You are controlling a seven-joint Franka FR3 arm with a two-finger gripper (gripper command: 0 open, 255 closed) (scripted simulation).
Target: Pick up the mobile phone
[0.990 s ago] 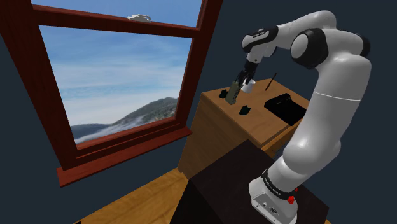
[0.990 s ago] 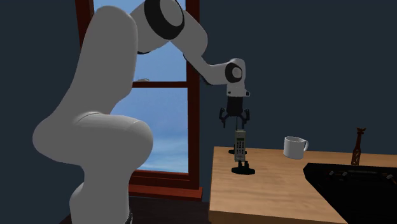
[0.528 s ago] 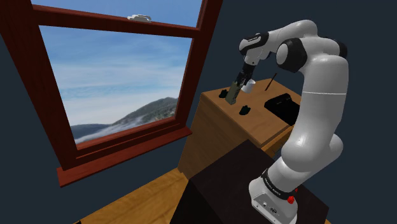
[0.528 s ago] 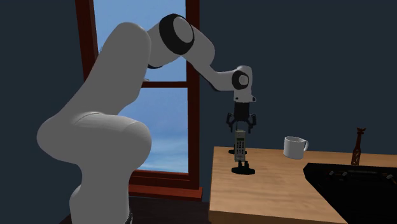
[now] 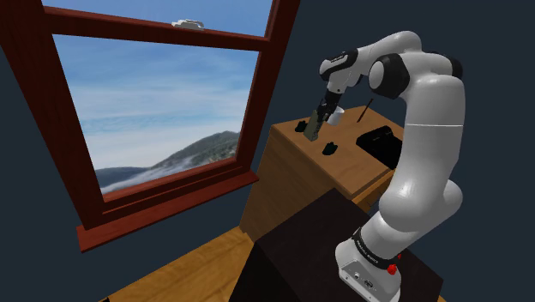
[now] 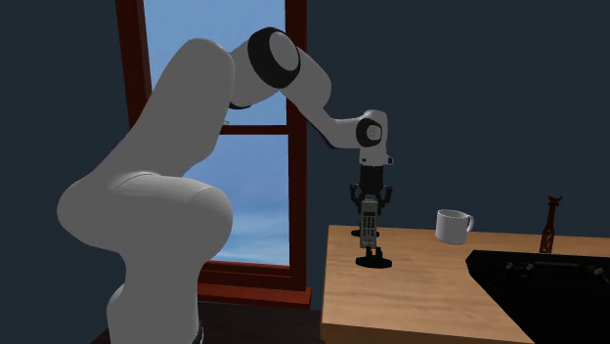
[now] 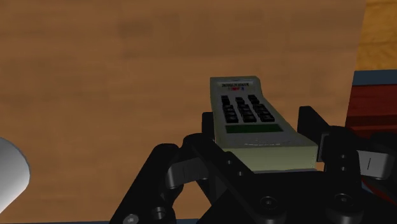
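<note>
Phone (image 6: 368, 227) stands upright in a black cradle (image 6: 372, 260) on the wooden counter (image 6: 420, 293); gripper (image 6: 369, 200) straddles its top, jaws apart. White mug (image 6: 452, 226) sits well aside

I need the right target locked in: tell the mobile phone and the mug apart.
The mobile phone is a slim grey-beige handset with dark keys; the mug is squat and plain white. The mobile phone stands upright on a black stand; the mug sits straight on the wooden counter. The claw is at the mobile phone's top, apart from the mug. Both share that counter.
</note>
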